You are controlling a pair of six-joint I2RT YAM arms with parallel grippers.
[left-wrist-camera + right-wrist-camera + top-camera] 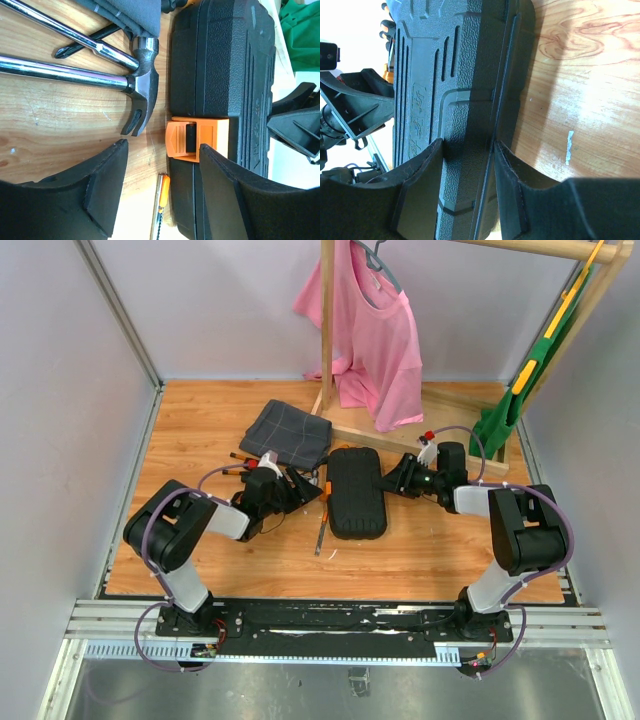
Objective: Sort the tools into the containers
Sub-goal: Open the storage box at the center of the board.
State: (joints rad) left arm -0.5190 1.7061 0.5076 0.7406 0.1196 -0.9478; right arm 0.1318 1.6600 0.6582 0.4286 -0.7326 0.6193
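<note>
**Reaching Inward From Both Sides**

Stands bolted at the near edge with both elbows raised and both forearms stretched low toward the middle. Sends the left arm (180, 525) rightward, wrist level just above the table. Holds the left gripper (164, 146) open, fingers spread wide. Brings the right arm (520, 525) leftward from the opposite side, wrist equally low. Pinches the right gripper (468, 145) onto the edge of the case (450, 75), one finger on either side.
</note>
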